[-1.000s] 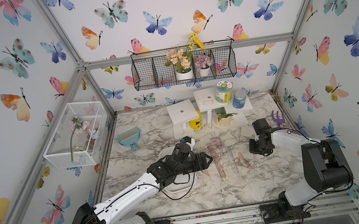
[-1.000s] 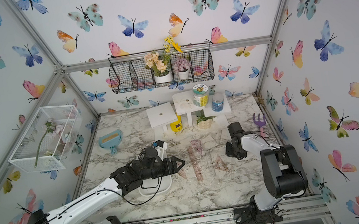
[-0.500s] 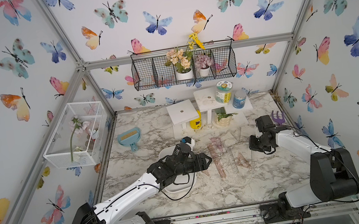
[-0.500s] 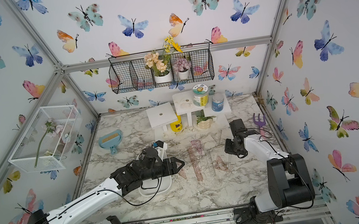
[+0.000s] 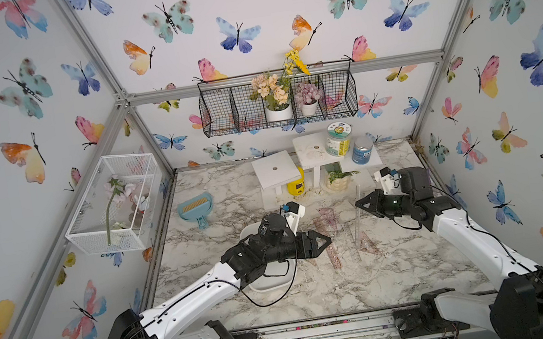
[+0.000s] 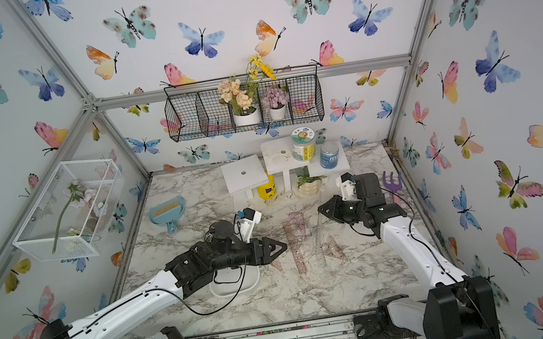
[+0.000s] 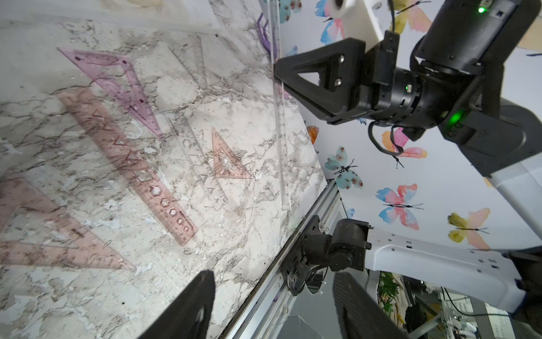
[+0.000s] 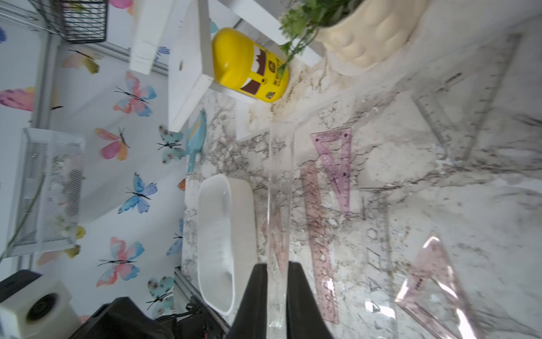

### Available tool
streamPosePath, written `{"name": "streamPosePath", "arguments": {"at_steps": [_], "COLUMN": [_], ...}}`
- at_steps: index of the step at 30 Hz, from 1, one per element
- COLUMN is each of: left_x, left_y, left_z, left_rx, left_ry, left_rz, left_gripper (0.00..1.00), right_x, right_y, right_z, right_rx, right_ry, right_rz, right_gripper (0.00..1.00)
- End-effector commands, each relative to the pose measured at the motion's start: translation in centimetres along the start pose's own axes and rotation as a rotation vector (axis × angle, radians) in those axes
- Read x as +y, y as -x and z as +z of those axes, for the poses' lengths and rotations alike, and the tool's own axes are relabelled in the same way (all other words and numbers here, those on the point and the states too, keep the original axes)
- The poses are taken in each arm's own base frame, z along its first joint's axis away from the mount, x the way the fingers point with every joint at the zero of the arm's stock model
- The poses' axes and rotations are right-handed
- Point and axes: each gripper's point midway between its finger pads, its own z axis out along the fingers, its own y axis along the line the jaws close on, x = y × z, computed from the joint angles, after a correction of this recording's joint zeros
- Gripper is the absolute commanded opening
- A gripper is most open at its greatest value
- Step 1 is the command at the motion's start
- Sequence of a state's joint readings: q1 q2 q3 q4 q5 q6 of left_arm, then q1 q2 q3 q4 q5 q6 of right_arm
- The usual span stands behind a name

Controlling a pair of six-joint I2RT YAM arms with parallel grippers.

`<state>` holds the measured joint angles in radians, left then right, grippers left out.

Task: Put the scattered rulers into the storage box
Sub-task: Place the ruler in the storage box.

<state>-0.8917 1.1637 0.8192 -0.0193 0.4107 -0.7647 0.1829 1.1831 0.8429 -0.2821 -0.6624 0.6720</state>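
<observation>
The right gripper (image 7: 275, 72) is pinching the clear ruler (image 7: 281, 141) near its far end (low tip possibly touching the table (image 5: 316, 293)) while the left gripper (image 5: 325, 242) is hovering spread just beside the storage box (image 8: 217, 229), so lifting it level first is looking wisest

This is a robot test cell in a lab, not a lived-in room. An aluminium frame (image 5: 392, 61) carries butterfly-print wall panels (image 5: 240, 9) around a marble-patterned desk (image 5: 333, 287), and the left arm (image 5: 187, 300) and right arm (image 5: 471, 242) are mounted on a metal rail (image 5: 321, 329) at its front edge. Staged props, a black wire basket (image 5: 219, 113) of potted flowers (image 5: 274, 99) and a white mesh box (image 5: 89, 217), dress the set, and past the desk edge the left wrist view shows loose cables (image 7: 469, 315).
</observation>
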Motion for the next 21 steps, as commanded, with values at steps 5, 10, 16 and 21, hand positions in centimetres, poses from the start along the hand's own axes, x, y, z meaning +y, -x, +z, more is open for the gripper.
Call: {"name": "streamPosePath", "arguments": {"at_steps": [5,10,16,21], "left_x": [-2.6,-3.0,-2.7,-2.9], "left_y": [1.3,2.4,3.3,3.3], "left_z": [-1.8,-2.9,-3.9,-4.6], "left_rx": [-0.01,-0.02,-0.031,-0.045], "left_ry": [-0.201,-0.27,-0.285,-0.28], "left_rz": [0.019,0.012,0.01,0.018], "left_gripper": [0.67,0.71,0.73,0.69], "right_x": [6.9,9.9,13.9,16.6], "right_y": [-0.5,-0.4,-1.4,-1.9], "right_z": [-0.5,-0.3,1.5,2.8], "right_rx": [0.046,0.06,0.111,0.136], "right_ry": [0.316,0.423,0.512,0.599], "right_rz": [-0.013,-0.047,-0.119,-0.132], "right_gripper": [0.01,0.01,0.01,0.01]}}
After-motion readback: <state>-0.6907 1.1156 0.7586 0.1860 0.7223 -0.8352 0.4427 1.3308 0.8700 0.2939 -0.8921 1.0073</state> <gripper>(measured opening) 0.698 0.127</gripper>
